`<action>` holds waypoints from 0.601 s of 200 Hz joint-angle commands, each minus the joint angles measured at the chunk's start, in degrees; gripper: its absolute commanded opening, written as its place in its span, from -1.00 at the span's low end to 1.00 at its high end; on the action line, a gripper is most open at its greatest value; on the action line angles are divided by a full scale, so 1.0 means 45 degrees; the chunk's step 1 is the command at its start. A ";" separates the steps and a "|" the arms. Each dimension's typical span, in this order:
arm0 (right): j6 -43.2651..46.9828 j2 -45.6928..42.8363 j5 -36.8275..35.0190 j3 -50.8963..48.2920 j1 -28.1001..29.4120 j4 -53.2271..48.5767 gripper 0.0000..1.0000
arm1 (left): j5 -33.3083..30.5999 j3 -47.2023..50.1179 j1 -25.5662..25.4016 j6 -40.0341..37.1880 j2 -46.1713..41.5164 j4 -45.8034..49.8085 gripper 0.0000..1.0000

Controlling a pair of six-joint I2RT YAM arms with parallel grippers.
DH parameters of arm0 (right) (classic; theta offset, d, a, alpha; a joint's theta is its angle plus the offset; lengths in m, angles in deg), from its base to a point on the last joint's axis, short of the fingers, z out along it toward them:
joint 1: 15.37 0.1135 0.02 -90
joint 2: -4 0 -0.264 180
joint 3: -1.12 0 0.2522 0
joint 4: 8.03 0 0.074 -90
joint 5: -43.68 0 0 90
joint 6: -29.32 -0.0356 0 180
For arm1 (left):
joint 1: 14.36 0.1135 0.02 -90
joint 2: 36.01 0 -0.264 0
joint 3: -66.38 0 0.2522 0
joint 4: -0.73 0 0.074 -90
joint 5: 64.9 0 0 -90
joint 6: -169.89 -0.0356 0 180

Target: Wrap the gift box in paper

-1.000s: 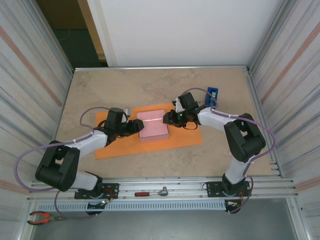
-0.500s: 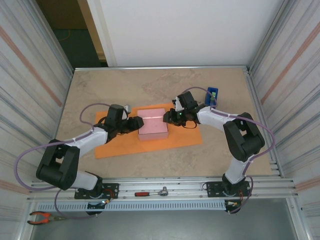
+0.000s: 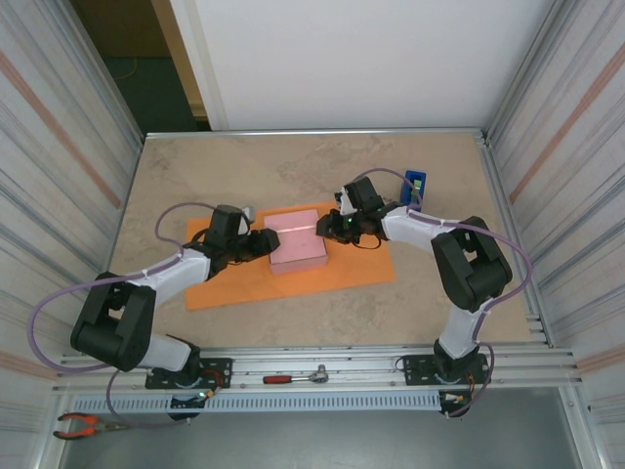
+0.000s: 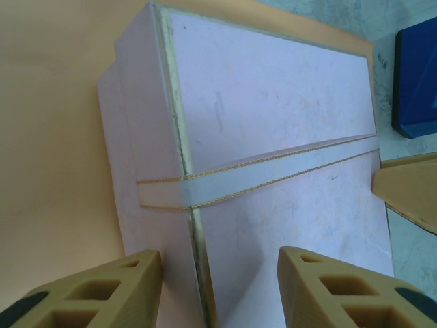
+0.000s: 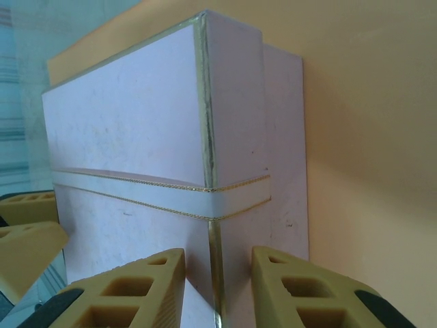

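**Left gripper** [image 4: 218, 254]: jaws parted, nothing pinched between them. The tips sit at the left end of the box [image 3: 298, 242], straddling its gold-trimmed lid edge. Whether they touch it cannot be told. The finger bases are cut off by the bottom of the wrist view.

**Right gripper** [image 5: 218, 251]: jaws parted by a narrower gap and empty, set at the box's right end astride a gold-edged corner. Contact is unclear. The left wrist view catches one tan finger of the opposite gripper, the right wrist view two, cropped at the frame edge.

**Box**: pink, banded with a white ribbon, lying flat on the paper between the two grippers. Its underside is hidden.

**Paper** [image 3: 234, 283]: orange sheet spread flat on the table, with the box on its middle. The left arm covers part of it.

**Blue object** [image 3: 414, 186]: small, just beyond the right arm on the table. Too small to identify.

**Table** [image 3: 293, 166]: beige, stone-patterned top.

**Near rail** [image 3: 342, 363]: metal, carrying both arm bases. A red-handled wrench [image 3: 296, 376] lies on it, with orange-handled pliers [image 3: 83, 425] at the lower left.

**Room**: ribbed metal side walls, a white back panel [image 3: 342, 59], and a dark opening at the top left with its contents indistinct.
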 commanded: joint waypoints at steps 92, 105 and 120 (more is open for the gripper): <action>-0.0480 -0.0381 0.0454 -0.0402 0.0444 0.0772 -0.41 | 0.0202 0.0198 0.0113 -0.0390 -0.0283 -0.0221 -0.03; -0.0486 -0.0413 0.0459 -0.0458 0.0463 0.0790 -0.41 | 0.0180 0.0248 0.0122 -0.0357 -0.0299 -0.0233 -0.03; -0.0553 -0.0471 0.0459 -0.0565 0.0471 0.0844 -0.41 | 0.0170 0.0293 0.0123 -0.0352 -0.0332 -0.0240 -0.02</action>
